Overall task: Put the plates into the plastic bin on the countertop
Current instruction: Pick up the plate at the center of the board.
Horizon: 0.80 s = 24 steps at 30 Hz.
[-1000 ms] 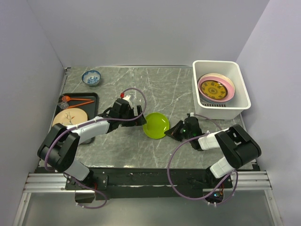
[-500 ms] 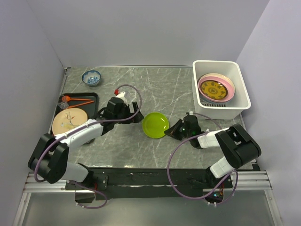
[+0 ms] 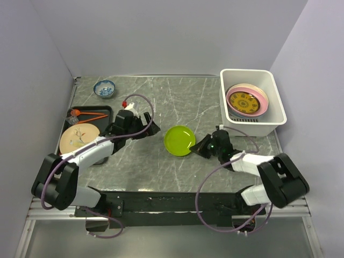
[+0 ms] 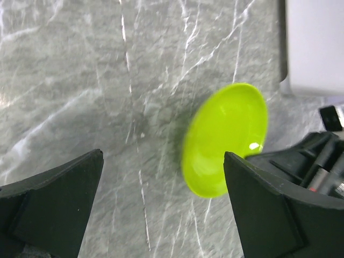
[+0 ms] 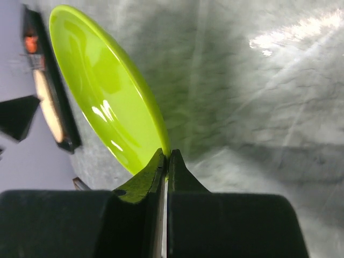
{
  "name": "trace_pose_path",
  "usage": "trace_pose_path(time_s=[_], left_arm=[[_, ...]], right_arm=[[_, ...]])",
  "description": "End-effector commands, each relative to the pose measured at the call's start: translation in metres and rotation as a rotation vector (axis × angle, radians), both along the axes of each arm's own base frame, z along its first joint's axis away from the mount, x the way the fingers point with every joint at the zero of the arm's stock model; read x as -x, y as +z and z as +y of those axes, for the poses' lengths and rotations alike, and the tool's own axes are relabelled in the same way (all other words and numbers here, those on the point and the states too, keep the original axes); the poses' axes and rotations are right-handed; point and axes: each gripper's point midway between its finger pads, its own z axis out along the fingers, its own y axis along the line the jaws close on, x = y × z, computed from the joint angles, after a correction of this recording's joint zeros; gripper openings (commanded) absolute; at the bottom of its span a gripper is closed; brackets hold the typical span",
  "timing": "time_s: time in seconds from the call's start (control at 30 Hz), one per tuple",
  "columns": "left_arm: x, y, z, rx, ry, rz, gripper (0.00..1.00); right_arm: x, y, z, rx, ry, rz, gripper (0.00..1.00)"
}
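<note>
My right gripper (image 3: 201,147) is shut on the rim of the green plate (image 3: 179,140) and holds it tilted just above the countertop (image 3: 177,102); its jaws pinch the plate's edge (image 5: 166,155). The plate also shows in the left wrist view (image 4: 226,137). My left gripper (image 3: 150,129) is open and empty, left of the plate and apart from it. The white plastic bin (image 3: 274,97) at the back right holds a pink plate (image 3: 260,99) with a small yellow-patterned plate (image 3: 246,101) on it. A cream plate with a leaf sprig (image 3: 79,136) lies at the left.
A flat black tray (image 3: 102,110) with an orange utensil sits at the left, partly under the cream plate. A small blue-and-white patterned bowl (image 3: 104,88) stands at the back left. Pale lavender walls close in the sides and back.
My left gripper has drawn back to the left. My right gripper has stayed closed on the green plate's rim and lifted it, shifting slightly right.
</note>
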Motion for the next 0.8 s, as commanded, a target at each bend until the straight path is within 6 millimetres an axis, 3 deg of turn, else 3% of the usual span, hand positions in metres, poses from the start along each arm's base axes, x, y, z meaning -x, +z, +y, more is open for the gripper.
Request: trace_pose_path(time_s=[0.0, 0.13, 0.37, 0.6, 0.77], left_arm=[[-0.008, 0.003, -0.009, 0.075, -0.020, -0.011, 0.99], [-0.008, -0.005, -0.010, 0.086, -0.017, 0.004, 0.99], [-0.001, -0.020, -0.010, 0.080, -0.027, 0.037, 0.99], [0.002, -0.022, -0.008, 0.075, -0.033, 0.035, 0.99], [0.005, -0.023, -0.005, 0.057, -0.031, 0.039, 0.99]], right_arm=[[-0.013, 0.044, -0.003, 0.010, -0.020, -0.120, 0.00], [-0.016, 0.073, -0.014, 0.041, -0.056, -0.186, 0.00], [-0.018, 0.105, -0.030, 0.067, -0.101, -0.236, 0.00], [-0.026, 0.139, -0.038, 0.069, -0.125, -0.297, 0.00], [-0.041, 0.167, -0.057, 0.081, -0.150, -0.341, 0.00]])
